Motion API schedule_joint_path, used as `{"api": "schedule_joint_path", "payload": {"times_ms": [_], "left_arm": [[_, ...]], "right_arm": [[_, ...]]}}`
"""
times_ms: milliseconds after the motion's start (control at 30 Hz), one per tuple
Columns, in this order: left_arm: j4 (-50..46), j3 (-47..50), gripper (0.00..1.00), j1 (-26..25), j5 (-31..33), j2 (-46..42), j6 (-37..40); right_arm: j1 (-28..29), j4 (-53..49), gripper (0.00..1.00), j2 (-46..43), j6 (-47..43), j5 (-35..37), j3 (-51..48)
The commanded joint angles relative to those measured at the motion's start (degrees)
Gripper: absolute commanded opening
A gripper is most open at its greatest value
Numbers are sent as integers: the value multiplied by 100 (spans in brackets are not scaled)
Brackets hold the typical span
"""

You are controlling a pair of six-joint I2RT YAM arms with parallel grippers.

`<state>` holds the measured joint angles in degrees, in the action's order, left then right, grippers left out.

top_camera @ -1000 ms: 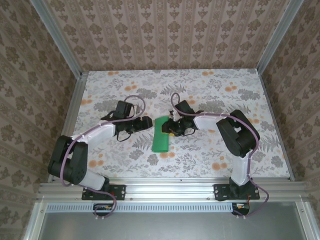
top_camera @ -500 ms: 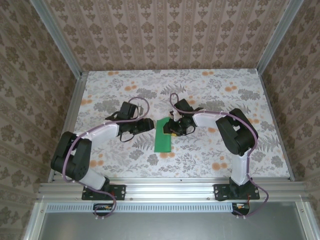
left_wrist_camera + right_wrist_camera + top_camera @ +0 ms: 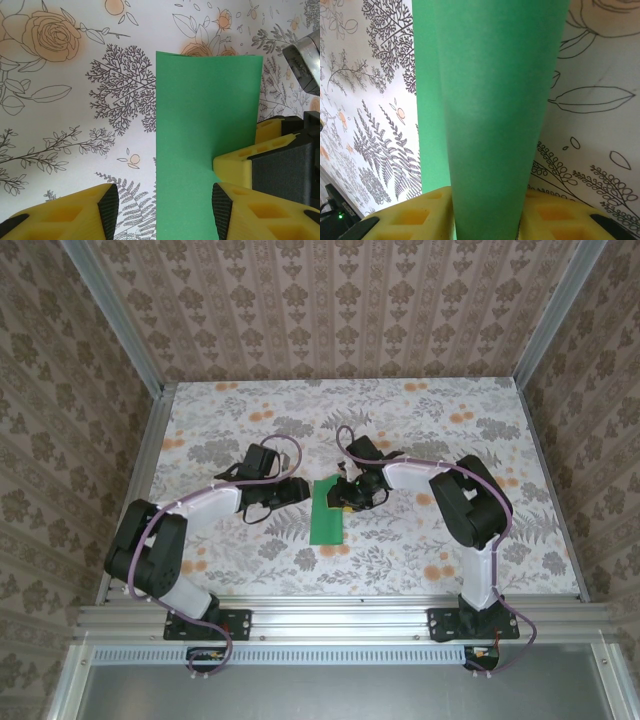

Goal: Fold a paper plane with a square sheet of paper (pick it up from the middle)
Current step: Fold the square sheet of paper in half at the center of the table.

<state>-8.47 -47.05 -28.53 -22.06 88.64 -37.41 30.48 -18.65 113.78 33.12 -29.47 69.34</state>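
The square sheet of paper [image 3: 326, 512], bright green, lies doubled over into a narrow upright strip at the middle of the floral-print table [image 3: 420, 420], between the 2 arms. Its far end sits level with the 2 grippers and its near end reaches back toward the arm bases.

At the strip's right edge, the right gripper [image 3: 345, 495] is clamped on the paper. From that arm's wrist camera, the green sheet [image 3: 495, 125] curves up in a soft roll and runs down between the 2 yellow fingers [image 3: 410, 217], which press it from either side. The crease looks rounded rather than flattened, with a lower layer showing along the roll's left side.

Just left of the strip, the left gripper [image 3: 300, 490] has its jaws apart and grips nothing. Its wrist camera shows the strip's long left edge [image 3: 205, 140] lying in the gap between its 2 yellow, black-padded fingers [image 3: 107, 205]. One finger hangs over bare table to the paper's left and the other over the paper itself. Whether either pad touches the sheet cannot be told. In that same view the right gripper [image 3: 250, 150] comes in from the right, nipping the paper's right edge.

Both arms bend inward from the table's near edge, wrists nearly meeting over the sheet. Patterned walls [image 3: 330, 310] close in the table on 3 sides.
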Motion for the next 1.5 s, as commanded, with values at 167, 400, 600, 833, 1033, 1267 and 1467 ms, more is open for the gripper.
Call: {"api": "schedule_joint_path", "payload": {"times_ms": [167, 400, 600, 833, 1033, 1267, 1467], "left_arm": [[87, -199, 53, -73, -109, 170, -91], [108, -194, 51, -82, -131, 206, -129], [124, -175, 51, -92, -139, 210, -153], [126, -180, 50, -100, -131, 220, -170], [195, -164, 45, -130, -241, 244, -249], [312, -177, 28, -282, -612, 466, -441], [329, -202, 16, -380, -822, 686, -531]], "right_arm": [[-16, -438, 35, 336, -105, 530, 0], [-16, -462, 33, 407, -59, 589, 9], [-16, -541, 36, 479, 40, 667, 53], [-16, -693, 36, 593, 89, 773, 140], [-16, -745, 36, 638, 107, 833, 167], [-15, -755, 35, 640, 118, 872, 169], [-16, -769, 35, 655, 111, 902, 176]]}}
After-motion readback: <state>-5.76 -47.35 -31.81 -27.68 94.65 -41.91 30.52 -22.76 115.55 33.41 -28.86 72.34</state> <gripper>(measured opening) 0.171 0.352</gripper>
